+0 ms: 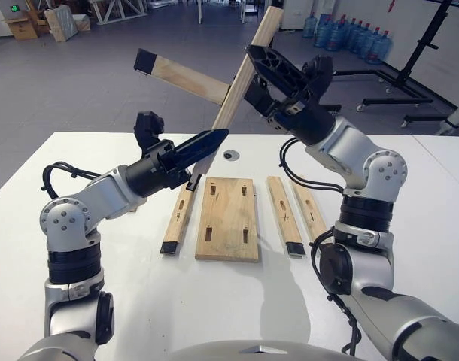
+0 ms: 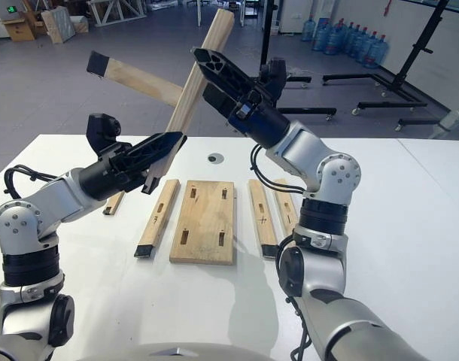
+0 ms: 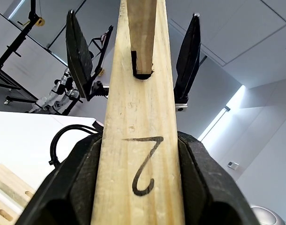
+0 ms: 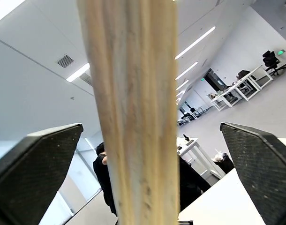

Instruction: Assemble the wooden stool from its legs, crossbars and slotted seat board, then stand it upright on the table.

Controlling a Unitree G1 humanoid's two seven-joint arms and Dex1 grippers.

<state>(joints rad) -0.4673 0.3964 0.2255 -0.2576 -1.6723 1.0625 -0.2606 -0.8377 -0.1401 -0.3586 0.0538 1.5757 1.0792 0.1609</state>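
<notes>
While my left jaws clamp the low end of the tilted leg (image 1: 223, 116) above the desk (image 1: 154, 301), its crossbar (image 1: 188, 77) slotted through, my right jaws gape around its upper part, over the seat board (image 1: 228, 218) and loose sticks (image 1: 178, 218) lying flat.

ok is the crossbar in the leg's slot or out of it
In: the crossbar sits in the slot of the leg held by the left gripper, as the left wrist view shows. How deep, cannot tell.
</notes>
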